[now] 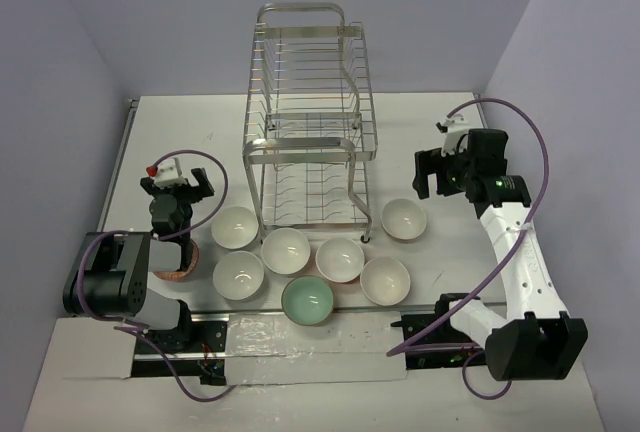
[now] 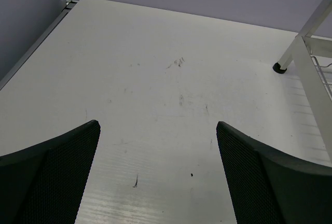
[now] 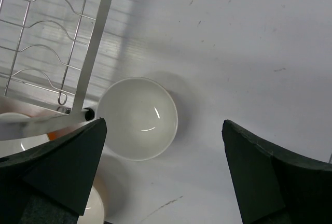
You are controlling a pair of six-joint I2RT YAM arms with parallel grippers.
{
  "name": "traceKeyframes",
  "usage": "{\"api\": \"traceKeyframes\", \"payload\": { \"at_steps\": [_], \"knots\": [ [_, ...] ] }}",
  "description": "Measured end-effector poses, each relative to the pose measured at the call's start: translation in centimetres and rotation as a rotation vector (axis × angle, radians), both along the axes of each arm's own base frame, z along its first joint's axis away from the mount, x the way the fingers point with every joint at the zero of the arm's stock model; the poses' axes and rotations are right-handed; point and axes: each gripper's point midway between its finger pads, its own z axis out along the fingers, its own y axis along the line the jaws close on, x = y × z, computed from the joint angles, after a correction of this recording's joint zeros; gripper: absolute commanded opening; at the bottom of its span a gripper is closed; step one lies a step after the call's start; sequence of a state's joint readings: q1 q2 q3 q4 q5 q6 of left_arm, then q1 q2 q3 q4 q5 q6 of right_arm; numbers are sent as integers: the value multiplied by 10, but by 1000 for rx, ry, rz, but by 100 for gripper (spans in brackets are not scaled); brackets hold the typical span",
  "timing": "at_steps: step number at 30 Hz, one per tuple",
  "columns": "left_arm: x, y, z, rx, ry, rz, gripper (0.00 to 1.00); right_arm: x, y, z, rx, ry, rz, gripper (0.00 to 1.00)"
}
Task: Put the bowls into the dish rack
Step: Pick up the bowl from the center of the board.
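The silver wire dish rack (image 1: pixel 310 122) stands at the middle back of the table, and I see nothing in it. Several white bowls lie in front of it, among them one (image 1: pixel 236 227) at the left and one (image 1: pixel 404 219) at the right. A pale green bowl (image 1: pixel 307 301) sits nearest the front. An orange-red bowl (image 1: pixel 186 270) is half hidden under my left arm. My left gripper (image 1: pixel 178 184) (image 2: pixel 158 172) is open over bare table, left of the rack. My right gripper (image 1: pixel 432 182) (image 3: pixel 163 172) is open above and right of a white bowl (image 3: pixel 137 119).
A rack leg with a black foot (image 2: pixel 280 68) shows at the right of the left wrist view. The rack's lower wires (image 3: pixel 46 42) fill the top left of the right wrist view. A second white bowl (image 3: pixel 94 208) peeks in at its bottom left. Walls close the table's left and right.
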State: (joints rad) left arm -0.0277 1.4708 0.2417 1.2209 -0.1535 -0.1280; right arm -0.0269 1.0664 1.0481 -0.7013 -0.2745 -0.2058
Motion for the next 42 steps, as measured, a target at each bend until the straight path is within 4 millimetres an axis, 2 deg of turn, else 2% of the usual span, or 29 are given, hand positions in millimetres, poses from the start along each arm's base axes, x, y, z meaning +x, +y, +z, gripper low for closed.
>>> {"api": "traceKeyframes", "payload": {
  "at_steps": [3, 8, 16, 23, 33, 42],
  "knots": [
    [0, 0, 0, 0, 0, 0, 99, -1, -2, 1, -4, -12, -15, 100],
    [0, 0, 0, 0, 1, 0, 99, 5, -6, 17, -1, -114, -61, 100],
    [0, 0, 0, 0, 1, 0, 99, -2, -10, 35, 4, -258, -96, 100],
    [0, 0, 0, 0, 0, 0, 99, 1, -16, 26, 5, -222, -151, 100],
    [0, 0, 0, 0, 0, 0, 99, -1, -16, 28, 33, -225, -180, 100],
    [0, 0, 0, 0, 0, 0, 99, 5, -20, 13, 17, -170, -203, 100]
  ]
}}
